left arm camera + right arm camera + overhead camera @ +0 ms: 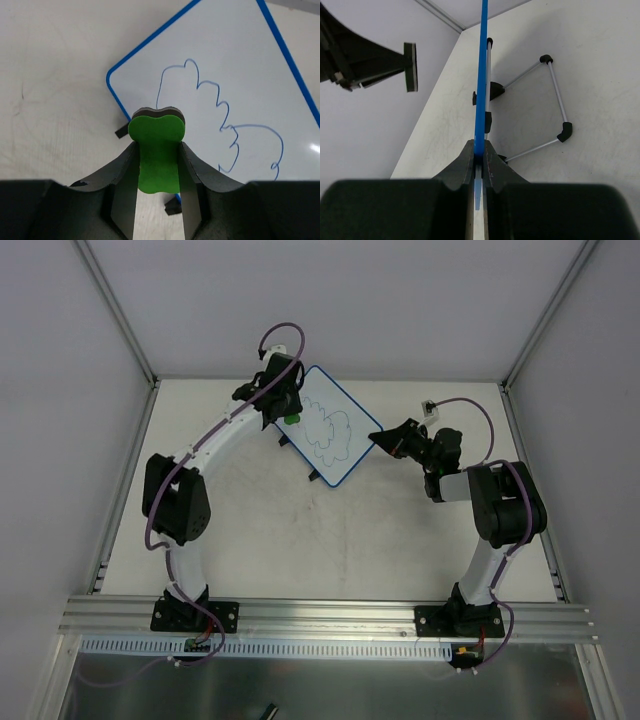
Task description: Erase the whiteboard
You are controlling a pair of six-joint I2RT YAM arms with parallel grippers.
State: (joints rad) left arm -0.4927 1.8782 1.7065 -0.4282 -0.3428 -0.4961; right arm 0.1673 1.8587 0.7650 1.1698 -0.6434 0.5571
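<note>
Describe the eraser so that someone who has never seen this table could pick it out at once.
Find the whiteboard with a blue cloud outline at the far middle of the table. By its left edge, the left tool pinches the eraser, a small lobed block. It is the only bright green thing there, backed by a dark layer.
</note>
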